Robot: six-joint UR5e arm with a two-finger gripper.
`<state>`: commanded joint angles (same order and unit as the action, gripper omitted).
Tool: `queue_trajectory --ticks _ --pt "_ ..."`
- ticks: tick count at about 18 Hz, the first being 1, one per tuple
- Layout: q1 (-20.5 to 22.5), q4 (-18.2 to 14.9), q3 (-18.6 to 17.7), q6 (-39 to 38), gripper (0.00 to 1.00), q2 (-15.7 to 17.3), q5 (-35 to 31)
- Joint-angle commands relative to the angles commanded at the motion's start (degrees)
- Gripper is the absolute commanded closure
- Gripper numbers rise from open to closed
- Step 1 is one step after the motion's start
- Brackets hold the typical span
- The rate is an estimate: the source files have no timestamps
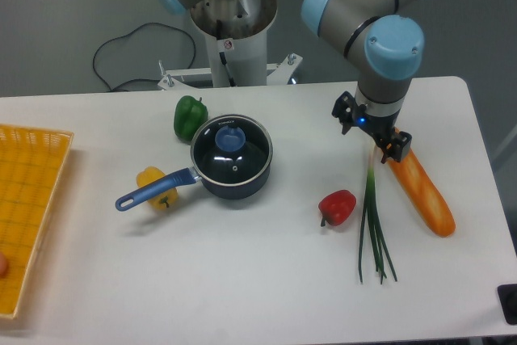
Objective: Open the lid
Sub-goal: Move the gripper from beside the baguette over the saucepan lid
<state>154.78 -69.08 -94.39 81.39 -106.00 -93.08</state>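
While the round transparent glass lid (pixel 232 151) with its metal rim sits closed on the dark blue saucepan (pixel 234 187), the step in hand is the approach. Lid and saucepan stand left of centre on the white surface (pixel 258 280), with the blue knob (pixel 229 137) at the lid's centre and the long blue handle (pixel 153 188) pointing left and toward the camera. The tool (pixel 376 136) hangs well apart to the right, above the top of the green chives (pixel 373 224) and beside the orange carrot (pixel 422 191). Whether its fingers are apart or together cannot be told from this view; nothing appears to be held.

To do the step well:
1. Carry the tool left until it is centred over the knob.
2. Spread the fingers wider than the knob before descending.
3. Descend vertically; grip the knob only, not the glass.
4. Lift straight up so the rim clears the saucepan without dragging it toward the green pepper (pixel 189 117) or yellow pepper (pixel 155 185) nearby.
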Motion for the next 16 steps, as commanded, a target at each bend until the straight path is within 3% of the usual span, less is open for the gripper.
queue_trajectory --ticks 5,10,16 --pt "0.0 -0.1 1.1 -0.3 0.0 -0.2 0.0" --pt "0.0 0.9 -1.6 -2.9 0.0 0.7 0.0" --pt "-0.4 0.9 -7.6 -10.5 0.0 8.2 -0.7"
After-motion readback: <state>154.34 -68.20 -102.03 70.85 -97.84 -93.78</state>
